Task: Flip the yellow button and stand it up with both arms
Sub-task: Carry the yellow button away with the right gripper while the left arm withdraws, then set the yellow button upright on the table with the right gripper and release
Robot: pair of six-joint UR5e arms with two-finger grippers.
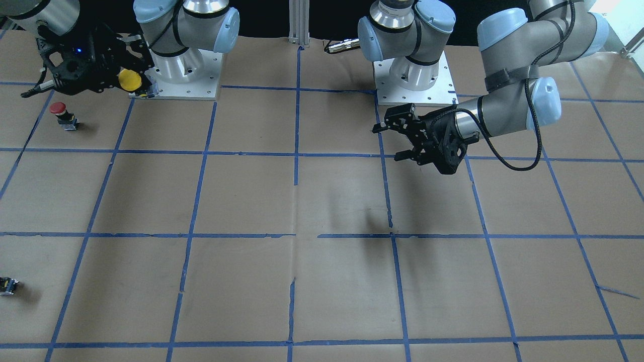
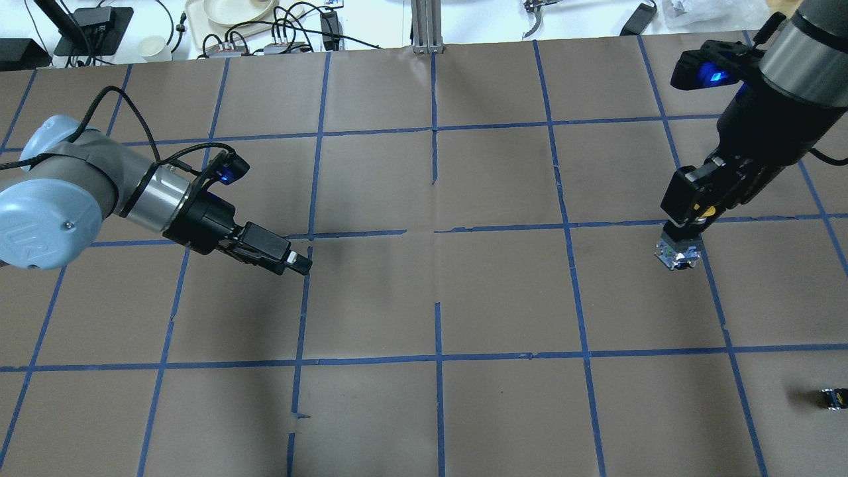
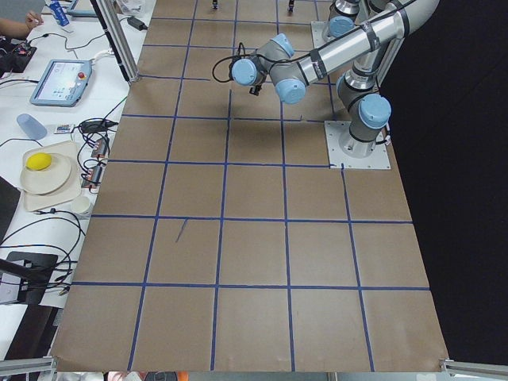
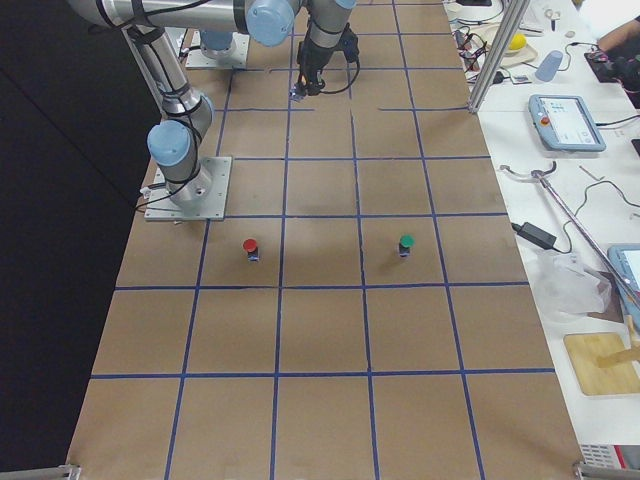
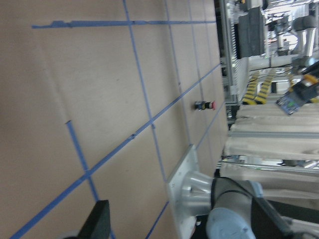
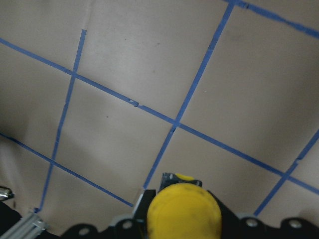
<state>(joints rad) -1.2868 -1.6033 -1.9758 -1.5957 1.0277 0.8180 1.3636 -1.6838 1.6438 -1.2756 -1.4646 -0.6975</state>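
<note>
In the overhead view the right hand (image 2: 686, 225) hangs at 3 o'clock over the surface (image 2: 437, 285). It is clamped on the cap of the yellow button (image 2: 678, 253), whose grey body points down, lifted off the surface. The left hand (image 2: 299, 264) sits at 9 o'clock, tilted down; the front view shows its fingers spread apart, holding nothing. In that view a red button (image 1: 60, 113) stands at 8 o'clock of the right hand, and 1 tiny black piece (image 1: 8, 285) lies well apart.

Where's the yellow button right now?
The yellow button is clamped in the right gripper, top left in the front-facing view, beside that arm's base plate, with the red button nearby.
</note>
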